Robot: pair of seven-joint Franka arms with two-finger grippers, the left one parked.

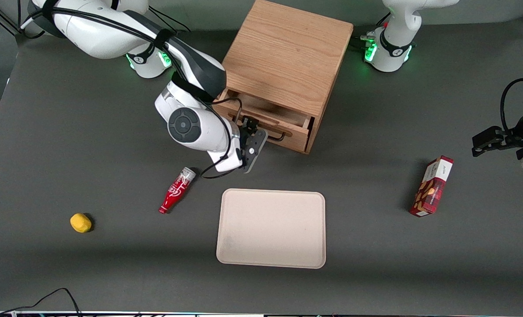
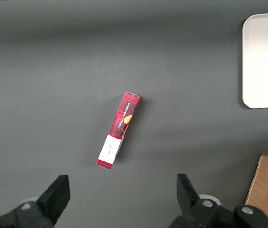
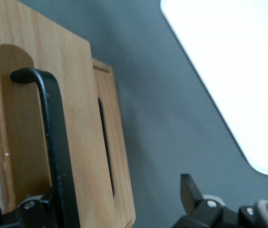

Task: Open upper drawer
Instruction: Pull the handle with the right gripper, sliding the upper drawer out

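Observation:
The oak cabinet [image 1: 283, 57] stands farther from the front camera than the tray. Its upper drawer [image 1: 287, 137] is pulled partly out, and its shallow wooden inside [image 1: 270, 110] shows. The thin black wire handle [image 1: 280, 135] runs along the drawer front. My right gripper [image 1: 252, 130] is at the handle, at its end toward the working arm. In the right wrist view the drawer front [image 3: 84, 142] and the handle [image 3: 53, 133] lie on the left, by one of the wide-apart fingers of the gripper [image 3: 108, 194]. One fingertip [image 3: 29, 208] touches the handle; the other [image 3: 187, 187] is over the table. The lower drawer is hidden.
A beige tray [image 1: 270, 229] lies nearer the front camera than the cabinet. A red bottle [image 1: 176, 190] lies close under my arm's wrist. A yellow object [image 1: 80, 222] sits toward the working arm's end. A red snack box [image 1: 432, 186] lies toward the parked arm's end.

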